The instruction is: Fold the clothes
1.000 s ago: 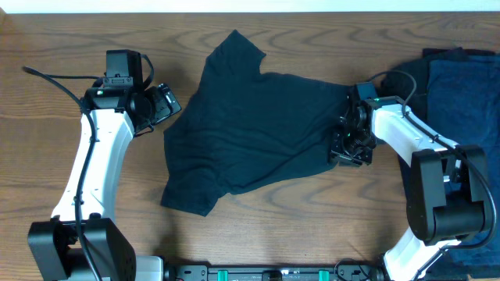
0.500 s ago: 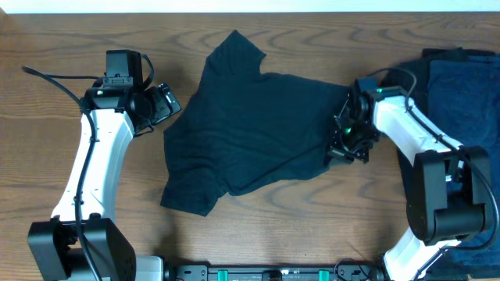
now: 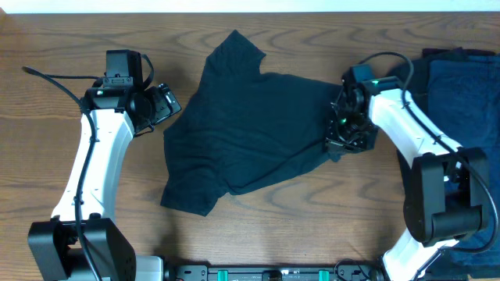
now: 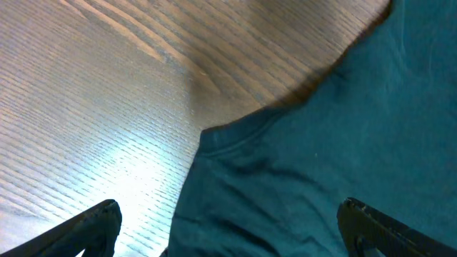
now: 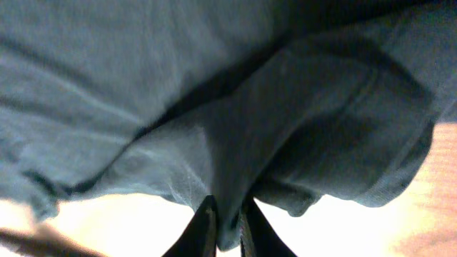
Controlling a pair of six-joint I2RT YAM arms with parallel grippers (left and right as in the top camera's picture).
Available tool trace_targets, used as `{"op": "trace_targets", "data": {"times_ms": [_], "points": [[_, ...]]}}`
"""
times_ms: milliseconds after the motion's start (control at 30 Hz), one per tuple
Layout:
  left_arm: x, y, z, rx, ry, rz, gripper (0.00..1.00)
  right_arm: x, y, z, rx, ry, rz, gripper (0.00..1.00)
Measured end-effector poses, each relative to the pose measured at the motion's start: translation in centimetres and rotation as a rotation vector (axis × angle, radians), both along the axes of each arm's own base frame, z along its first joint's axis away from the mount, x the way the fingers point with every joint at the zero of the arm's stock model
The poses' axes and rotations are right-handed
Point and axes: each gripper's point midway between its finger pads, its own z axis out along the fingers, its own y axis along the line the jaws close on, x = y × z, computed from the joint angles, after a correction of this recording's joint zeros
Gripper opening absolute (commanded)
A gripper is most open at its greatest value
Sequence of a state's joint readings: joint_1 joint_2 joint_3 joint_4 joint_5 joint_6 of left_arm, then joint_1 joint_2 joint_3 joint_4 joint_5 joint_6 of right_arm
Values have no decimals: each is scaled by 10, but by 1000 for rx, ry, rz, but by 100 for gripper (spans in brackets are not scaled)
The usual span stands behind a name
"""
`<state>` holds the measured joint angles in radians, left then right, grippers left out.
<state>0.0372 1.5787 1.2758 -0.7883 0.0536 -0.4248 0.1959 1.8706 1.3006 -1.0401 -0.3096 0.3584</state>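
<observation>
A black short-sleeved T-shirt (image 3: 250,133) lies spread and rumpled on the wooden table (image 3: 47,156). My right gripper (image 3: 337,147) is at the shirt's right edge. In the right wrist view that gripper (image 5: 228,230) is shut on a pinched fold of the shirt (image 5: 235,143), with cloth bunched between the two dark fingers (image 5: 206,227). My left gripper (image 3: 167,106) hovers at the shirt's left edge. In the left wrist view it (image 4: 228,235) stands wide open over the shirt's hem (image 4: 321,157), holding nothing.
More dark clothes, black and navy blue (image 3: 457,86), are piled at the table's right side, partly under the right arm. Bare wood (image 4: 93,107) shows left of the shirt.
My right gripper has closed on the shirt's right edge and moved slightly toward the far side, bunching the cloth there. The left arm has not moved.
</observation>
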Motion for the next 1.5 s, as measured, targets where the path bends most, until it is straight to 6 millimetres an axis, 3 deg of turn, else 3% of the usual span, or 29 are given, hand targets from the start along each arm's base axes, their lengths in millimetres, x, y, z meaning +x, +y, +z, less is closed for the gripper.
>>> {"op": "trace_targets", "data": {"times_ms": [267, 367, 433, 567, 767, 1000, 1133, 1500], "points": [[0, 0, 0, 0, 0, 0, 98, 19, 20, -3, -53, -127, 83, 28], [0, 0, 0, 0, 0, 0, 98, 21, 26, -4, -62, -150, 106, 16], [0, 0, 0, 0, 0, 0, 98, 20, 25, -4, -76, -149, 112, 15], [0, 0, 0, 0, 0, 0, 98, 18, 16, -1, -88, -124, 91, 17], [0, 0, 0, 0, 0, 0, 98, 26, -14, 21, -68, -104, -3, 22], [0, 0, 0, 0, 0, 0, 98, 8, -46, 41, -74, -44, -103, 18], [0, 0, 0, 0, 0, 0, 98, 4, -52, 33, -77, -20, -141, 13], [0, 0, 0, 0, 0, 0, 98, -19, -53, -12, -85, 39, -212, 30]]}}
